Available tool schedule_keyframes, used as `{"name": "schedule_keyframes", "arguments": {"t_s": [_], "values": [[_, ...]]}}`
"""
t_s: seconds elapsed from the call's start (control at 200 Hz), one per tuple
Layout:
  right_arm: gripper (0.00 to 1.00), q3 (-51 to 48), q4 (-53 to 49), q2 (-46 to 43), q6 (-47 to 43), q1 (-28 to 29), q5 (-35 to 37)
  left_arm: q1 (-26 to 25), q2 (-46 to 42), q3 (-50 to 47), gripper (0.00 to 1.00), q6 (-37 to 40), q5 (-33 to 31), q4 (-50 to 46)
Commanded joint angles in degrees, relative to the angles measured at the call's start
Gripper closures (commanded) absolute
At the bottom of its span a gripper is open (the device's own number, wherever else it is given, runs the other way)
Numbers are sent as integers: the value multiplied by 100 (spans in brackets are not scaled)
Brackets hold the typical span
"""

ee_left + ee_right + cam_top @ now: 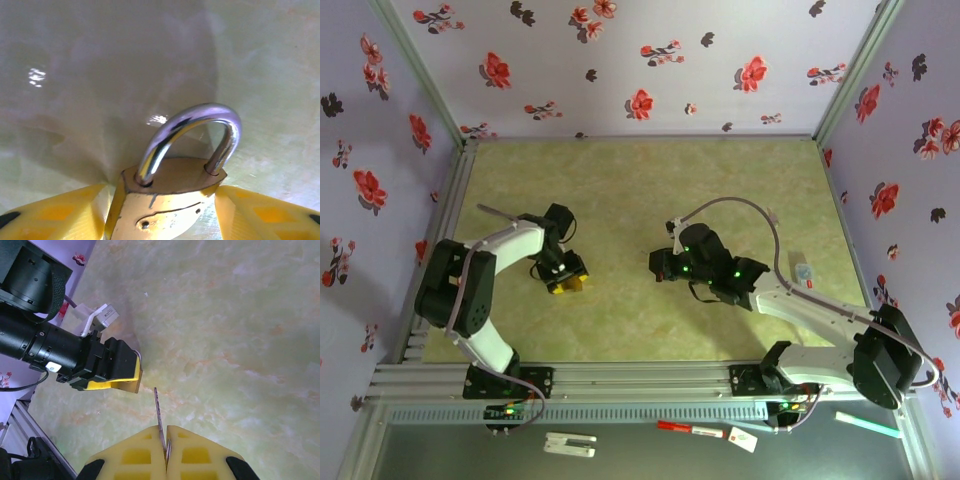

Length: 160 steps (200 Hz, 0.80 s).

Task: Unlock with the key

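The padlock (pixel 165 200), brass-bodied with a scratched face, lies on the greenish table (pixel 650 180) in its left half, towards the near edge. Its silver shackle (pixel 200 117) is seated in the body and arches away from the left wrist camera. The lock body sits between the two yellow fingers (pixel 55 212) of the left gripper (pixel 160 187), one finger close against each side. Whether they are pressing on the brass or only flanking it cannot be told. The key (pixel 158 412) is to the right of the lock and apart from it, with bare table between them. It is pinched edge-on in the right gripper (pixel 166 432), whose yellow fingers are pressed together on it. Its thin blade sticks out past the fingertips and points towards the left gripper. From above, the right gripper hangs near the middle of the table, and both arms reach in from the near edge.
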Motion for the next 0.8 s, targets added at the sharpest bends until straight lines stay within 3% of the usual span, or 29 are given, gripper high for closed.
{"name": "schedule_keyframes", "arguments": {"t_s": [0.0,0.36,0.795], "values": [[100,-76,74,-114,38,43,144,-38,409,-91,47,104,-271,-105],[100,-148,161,-117,60,47,132,-245,387,394,70,394,-518,-532],[100,-146,284,-9,72,45,26,-757,394,1125,79,670,-755,-997]]}}
